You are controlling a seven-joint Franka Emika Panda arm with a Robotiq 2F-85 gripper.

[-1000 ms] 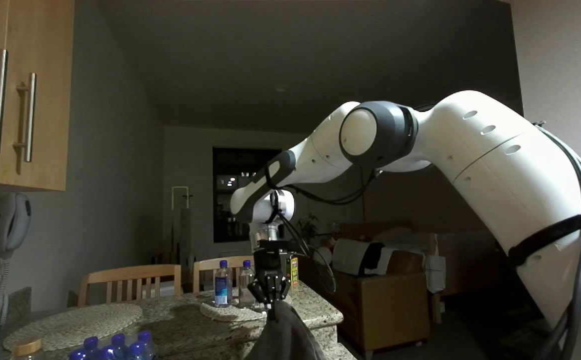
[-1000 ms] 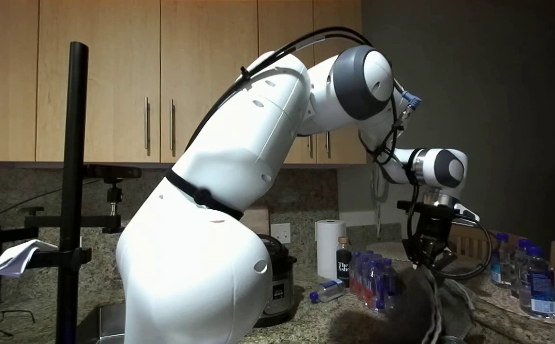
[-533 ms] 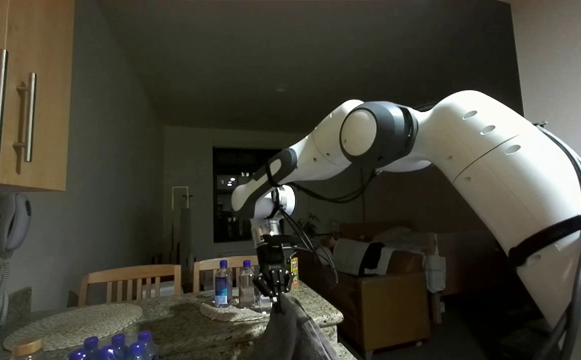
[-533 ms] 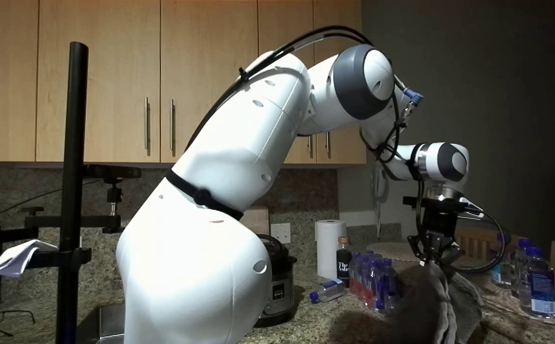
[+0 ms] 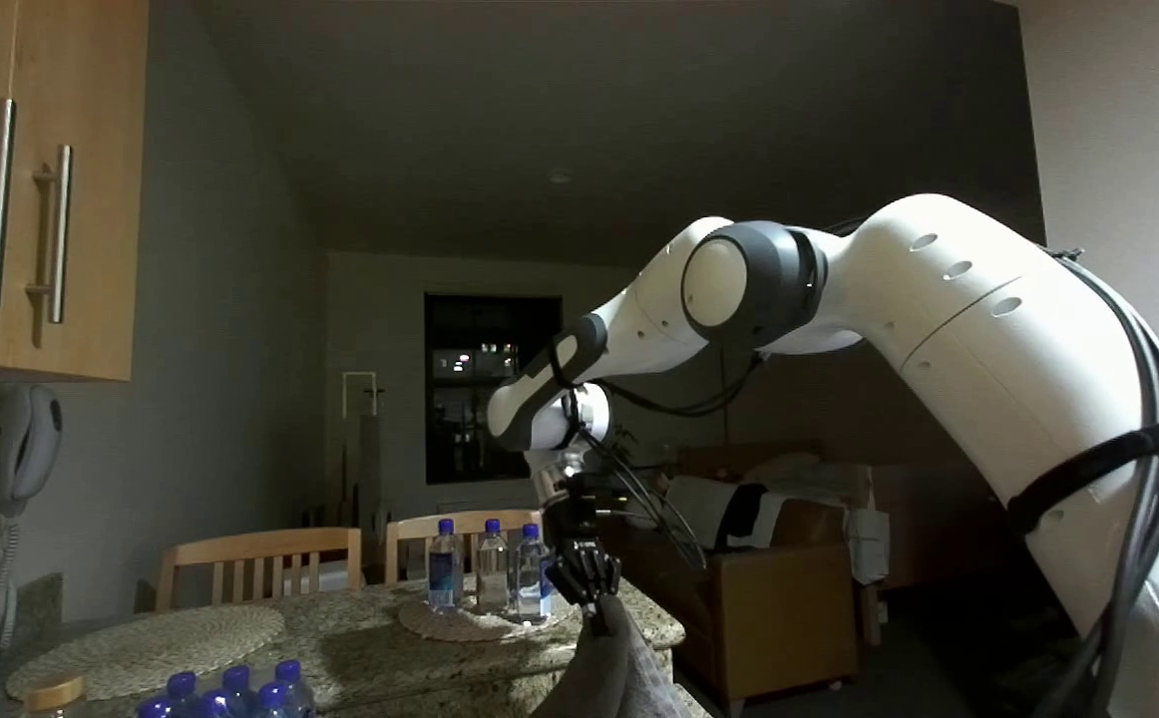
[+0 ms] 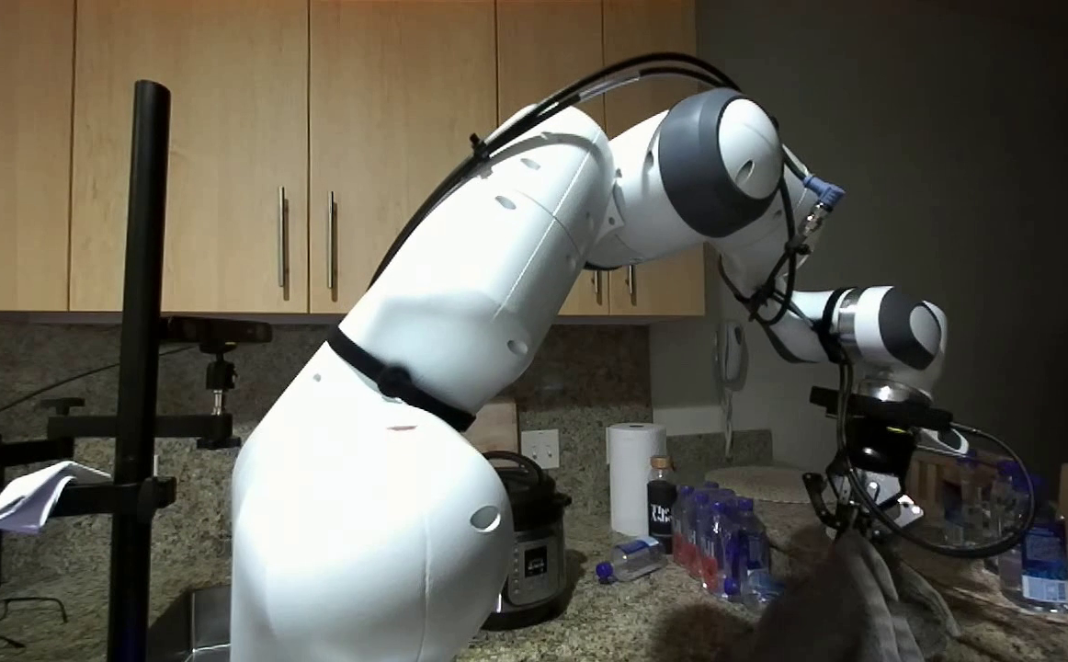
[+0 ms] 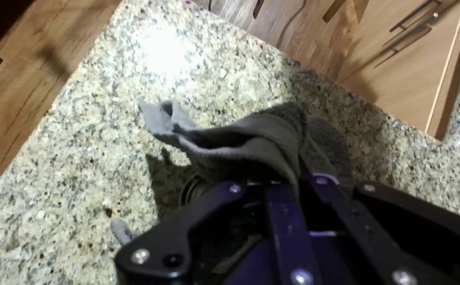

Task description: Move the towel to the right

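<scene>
The towel is grey cloth. It hangs bunched from my gripper in both exterior views (image 5: pixel 604 673) (image 6: pixel 851 602), and its lower part runs out of the frame. In the wrist view the towel (image 7: pixel 249 138) is folded at the fingertips, over the speckled granite counter (image 7: pixel 107 158). My gripper (image 5: pixel 591 604) is shut on the towel's upper end, pointing down; it also shows in an exterior view (image 6: pixel 848 531) and in the wrist view (image 7: pixel 293 182). The fingertips themselves are partly hidden by cloth. Whether the towel's lower end touches the counter cannot be told.
Several bottles stand on a woven mat (image 5: pixel 430 626) behind the gripper. A pack of blue-capped bottles (image 6: pixel 713 542), a lying bottle (image 6: pixel 633 559), a paper towel roll (image 6: pixel 635 478) and a cooker (image 6: pixel 539 561) are on the counter. A counter edge (image 7: pixel 83 65) shows in the wrist view.
My gripper has moved to the right in both exterior views, carrying the towel with it, and now sits more tilted. Another bottle on the mat has come into view behind it.
</scene>
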